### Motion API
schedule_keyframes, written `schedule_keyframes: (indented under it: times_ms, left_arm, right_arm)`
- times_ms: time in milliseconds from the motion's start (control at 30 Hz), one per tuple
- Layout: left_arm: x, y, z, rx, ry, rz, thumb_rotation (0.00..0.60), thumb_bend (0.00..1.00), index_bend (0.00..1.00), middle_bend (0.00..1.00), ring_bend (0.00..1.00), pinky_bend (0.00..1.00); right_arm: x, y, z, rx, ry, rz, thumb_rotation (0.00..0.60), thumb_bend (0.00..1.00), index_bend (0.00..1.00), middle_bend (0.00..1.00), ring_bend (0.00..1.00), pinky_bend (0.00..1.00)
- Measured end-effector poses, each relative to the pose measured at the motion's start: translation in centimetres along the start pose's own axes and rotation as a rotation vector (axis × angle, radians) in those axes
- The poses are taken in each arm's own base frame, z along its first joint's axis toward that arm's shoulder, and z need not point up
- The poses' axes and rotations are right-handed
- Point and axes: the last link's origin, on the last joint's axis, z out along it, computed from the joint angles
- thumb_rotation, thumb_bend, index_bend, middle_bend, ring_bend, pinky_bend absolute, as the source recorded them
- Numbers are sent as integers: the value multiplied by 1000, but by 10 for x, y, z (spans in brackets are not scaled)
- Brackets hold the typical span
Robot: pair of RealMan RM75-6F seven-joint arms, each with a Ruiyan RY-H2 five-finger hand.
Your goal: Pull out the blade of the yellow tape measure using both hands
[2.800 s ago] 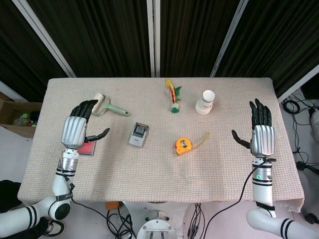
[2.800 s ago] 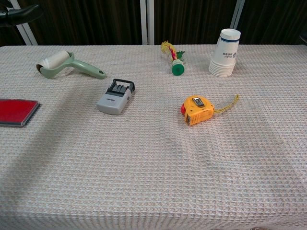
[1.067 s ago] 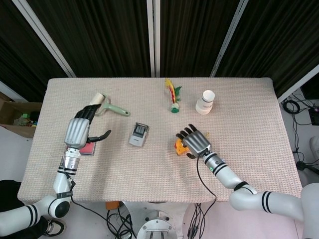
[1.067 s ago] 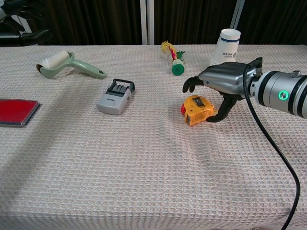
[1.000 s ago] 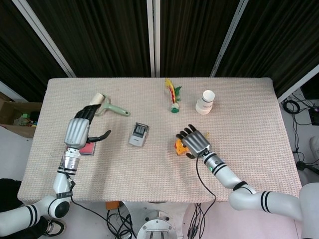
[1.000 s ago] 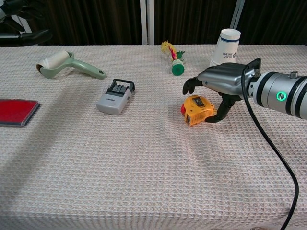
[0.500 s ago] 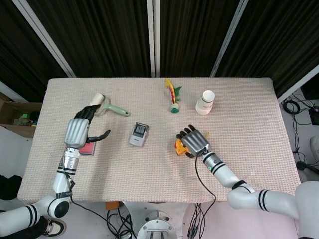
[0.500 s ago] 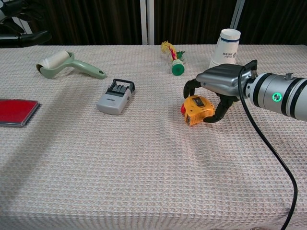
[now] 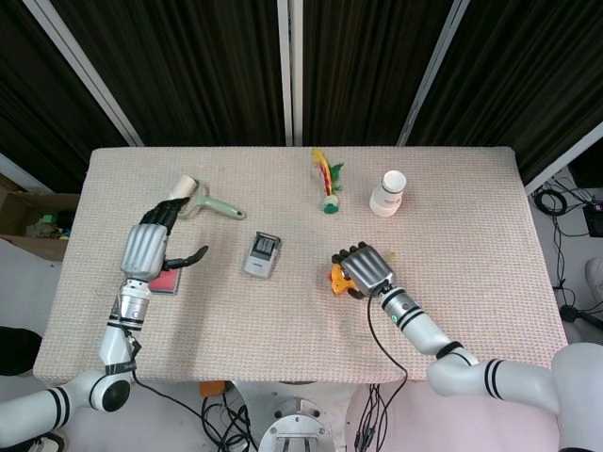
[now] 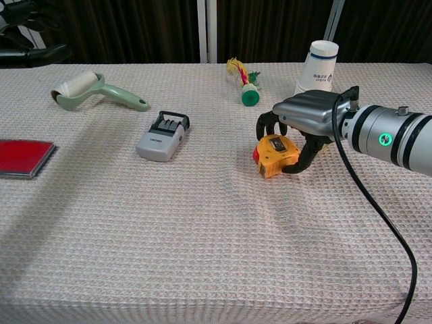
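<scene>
The yellow tape measure [image 9: 336, 277] [image 10: 272, 156] lies on the woven cloth right of centre, its red end facing left. My right hand [image 9: 368, 267] [image 10: 307, 115] arches over it. The fingers curl down against its far-left side and the thumb presses its near-right side, so the hand grips it on the table. The case is mostly hidden under the hand in the head view. No blade shows outside the case. My left hand [image 9: 149, 247] [image 10: 32, 54] hovers at the far left with fingers apart, holding nothing, well away from the tape measure.
A green lint roller [image 9: 204, 201] [image 10: 94, 93] lies at the back left and a grey stamp [image 9: 263, 254] [image 10: 164, 138] near the centre. A feathered shuttlecock [image 9: 328, 181] [image 10: 246, 86] and stacked paper cups [image 9: 387, 193] [image 10: 318, 66] stand behind the tape measure. A red flat case [image 9: 166, 281] [image 10: 23, 158] lies under the left hand.
My right hand swung in from the right edge, settled over the tape measure, and curled its fingers and thumb down onto it. The left hand barely moved.
</scene>
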Motion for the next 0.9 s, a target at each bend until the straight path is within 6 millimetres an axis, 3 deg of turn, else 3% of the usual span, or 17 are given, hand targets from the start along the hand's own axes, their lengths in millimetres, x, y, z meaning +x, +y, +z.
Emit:
schedule_keyframes:
  times_ms: [267,433,600,733,900]
  left_arm:
    - [4,2,-1,-3,12,-16,171,161,111,141,122,233]
    - [5,5,0,-17,22,-20,195,162,111,141,122,233]
    - [5,9,1,-24,41,-20,296,162,118,141,120,234]
    - [7,12,2,-32,107,-22,419,164,140,141,119,233]
    - [6,18,8,-44,201,-29,466,167,142,141,119,233]
  right_arm:
    - [16,12,-9,-45,138,93,600,292,784,660,568,637]
    - [27,22,-12,-98,259,275,600,290,810,675,587,657]
    - [37,24,-8,-161,440,577,600,296,827,690,597,661]
    - [37,18,1,-240,540,855,600,316,830,696,603,667]
    - [28,5,16,-329,557,1094,600,327,828,694,602,668]
